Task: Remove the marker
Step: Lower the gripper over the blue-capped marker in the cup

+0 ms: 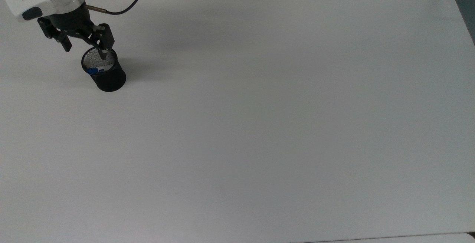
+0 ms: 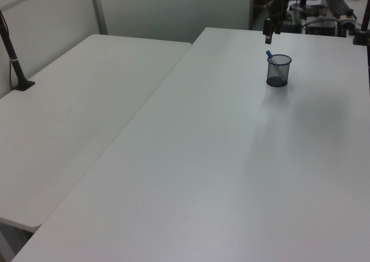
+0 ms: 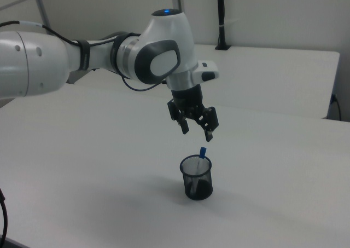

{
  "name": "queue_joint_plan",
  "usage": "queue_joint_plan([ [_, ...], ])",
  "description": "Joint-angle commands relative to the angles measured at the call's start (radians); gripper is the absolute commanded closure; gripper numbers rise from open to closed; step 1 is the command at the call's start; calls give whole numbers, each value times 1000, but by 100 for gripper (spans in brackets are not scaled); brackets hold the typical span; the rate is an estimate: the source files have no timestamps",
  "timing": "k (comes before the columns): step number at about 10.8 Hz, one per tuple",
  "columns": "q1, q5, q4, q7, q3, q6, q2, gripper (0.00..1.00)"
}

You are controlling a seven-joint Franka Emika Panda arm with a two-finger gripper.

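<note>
The marker (image 3: 202,153) stands tilted inside the black mesh cup (image 3: 196,178), its blue cap resting against the rim and projecting slightly above it. That exposed cap is judged to be the only practical grasp point. In the top view the marker (image 1: 97,69) leans toward the top view's left side of the cup (image 1: 106,75). The cup stands upright on the white table (image 1: 259,105), well apart from any edge. The gripper (image 3: 196,129) hangs above the cup, clear of it, jaws spread wide and holding nothing. Its alignment over the cap appears close but not exact; the left view, where the gripper (image 2: 269,37) is small, does not settle this. Extraction not yet begun.
</note>
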Motion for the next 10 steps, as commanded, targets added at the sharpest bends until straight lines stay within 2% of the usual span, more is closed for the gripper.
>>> queue_joint_plan([
  [1, -13, 17, 5, -26, 4, 49, 27, 23],
  [2, -13, 17, 3, -26, 4, 65, 36, 24],
  [3, -13, 17, 0, -26, 4, 80, 47, 29],
  [5, -13, 11, -4, -28, 4, 80, 57, 33],
  [9, -13, 5, -12, -29, 2, 82, 80, 34],
  [10, -13, 4, -12, -29, 2, 82, 82, 41],
])
